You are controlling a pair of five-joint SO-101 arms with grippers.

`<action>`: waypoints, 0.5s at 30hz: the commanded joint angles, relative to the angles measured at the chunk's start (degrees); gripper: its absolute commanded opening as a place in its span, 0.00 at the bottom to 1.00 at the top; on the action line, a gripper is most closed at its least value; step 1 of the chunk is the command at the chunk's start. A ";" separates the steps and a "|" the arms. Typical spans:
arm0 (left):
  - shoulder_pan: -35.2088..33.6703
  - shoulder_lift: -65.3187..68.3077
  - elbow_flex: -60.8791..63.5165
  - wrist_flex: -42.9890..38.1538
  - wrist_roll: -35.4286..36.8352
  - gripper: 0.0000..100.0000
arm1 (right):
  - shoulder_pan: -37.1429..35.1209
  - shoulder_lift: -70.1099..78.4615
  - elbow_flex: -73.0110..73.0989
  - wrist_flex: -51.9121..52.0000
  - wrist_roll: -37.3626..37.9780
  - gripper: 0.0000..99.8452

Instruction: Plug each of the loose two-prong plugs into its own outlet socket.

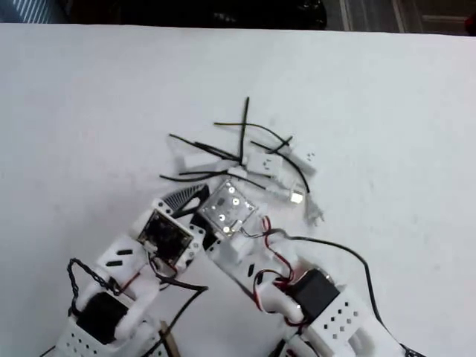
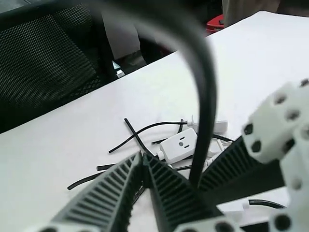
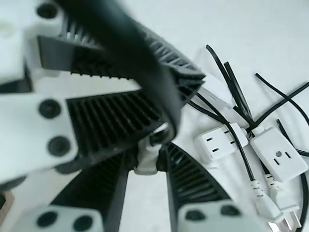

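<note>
The left claw [image 2: 143, 157] is closed: its two black ribbed fingers meet at the tips, and I can see nothing between them. It hangs low over the white table [image 1: 82, 111], just beside the right claw [image 3: 152, 151]. The right claw's ribbed fingers are pinched on a small white piece [image 3: 145, 163], which is too blurred to say whether it is a plug. A thick black cable [image 2: 203, 96] loops close across the left wrist view, and a similar one crosses the right wrist view. Just beyond the two claws, around the middle of the table, lies the tangle of task things. A white two-slot outlet [image 3: 221, 145] lies just beside a white three-hole outlet [image 3: 279, 155], with thin black cords [image 3: 241, 104] crossing over and under both. Beside the three-hole outlet are two loose plugs on black cords, which lie flat with their prongs bare and plugged into nothing. In the high view these plugs lie at the edge of the pile on the right arm's side, near that arm's wrist camera. The black cords fan out from the outlets toward the far side of the table. Past the table's far edge stands a black mesh chair [image 2: 48, 58].
</note>
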 commanded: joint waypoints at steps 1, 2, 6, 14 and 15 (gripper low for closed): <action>0.66 0.13 -2.37 0.44 -0.18 0.03 | 4.97 -1.19 -0.44 -1.27 -0.44 0.02; -0.31 0.13 -2.29 1.14 -0.09 0.03 | 7.60 -1.19 -0.53 -1.36 -0.44 0.02; -5.14 0.31 -2.20 2.29 0.00 0.04 | 18.42 -1.01 -0.62 -2.68 -0.62 0.02; -10.24 0.57 -3.52 6.42 4.04 0.16 | 34.15 -0.92 -0.53 -7.69 -10.90 0.02; -10.24 0.57 -4.13 7.03 4.04 0.16 | 35.56 -0.92 -0.53 -8.40 -11.87 0.02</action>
